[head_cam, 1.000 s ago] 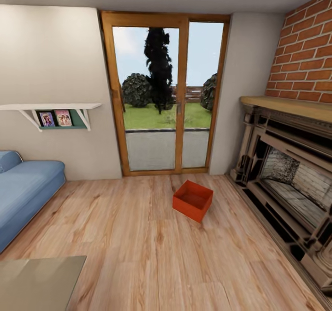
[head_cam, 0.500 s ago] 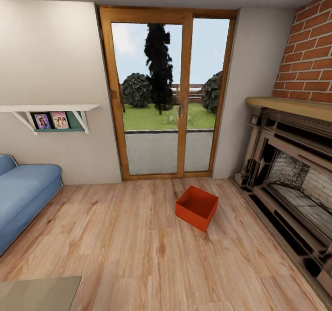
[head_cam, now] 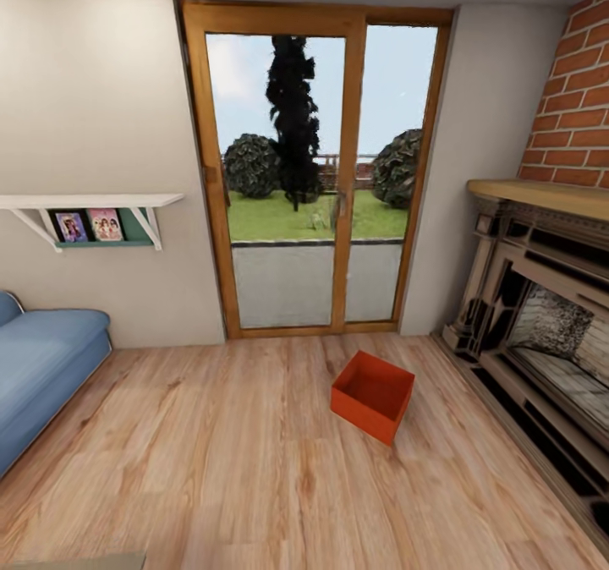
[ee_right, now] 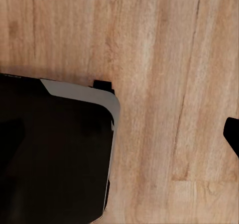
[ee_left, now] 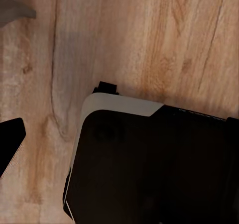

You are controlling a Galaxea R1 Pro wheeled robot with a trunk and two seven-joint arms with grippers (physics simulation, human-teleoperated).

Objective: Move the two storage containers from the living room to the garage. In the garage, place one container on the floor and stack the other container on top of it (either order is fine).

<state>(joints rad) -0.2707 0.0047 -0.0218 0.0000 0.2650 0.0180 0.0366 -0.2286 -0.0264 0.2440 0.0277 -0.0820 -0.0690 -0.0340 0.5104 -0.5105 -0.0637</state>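
The whole head view is shifting compared with 1 second ago: the camera is moving closer and turning, so the door (head_cam: 313, 172) is looming larger, the sofa (head_cam: 42, 367) is sliding toward the left edge, the ceiling light is slipping off the top, and the grey-green slab at the lower left is shrinking to a sliver; the things themselves are not moving. 1 bin (head_cam: 372, 395) is sitting open-top and empty on the wood floor (head_cam: 211, 468) of the living room, set at an angle, between the door and the fireplace (head_cam: 541, 333), apart from both. A shelf (head_cam: 85, 202) with 2 pictures is hanging on the wall above the sofa. The wrist views are looking straight down at floor planks and the robot's black-and-white base (ee_left: 149, 164), which the head view is not showing. Dark tips are poking in at the edges of both wrist views, but I cannot tell whether either claw is open or closed.
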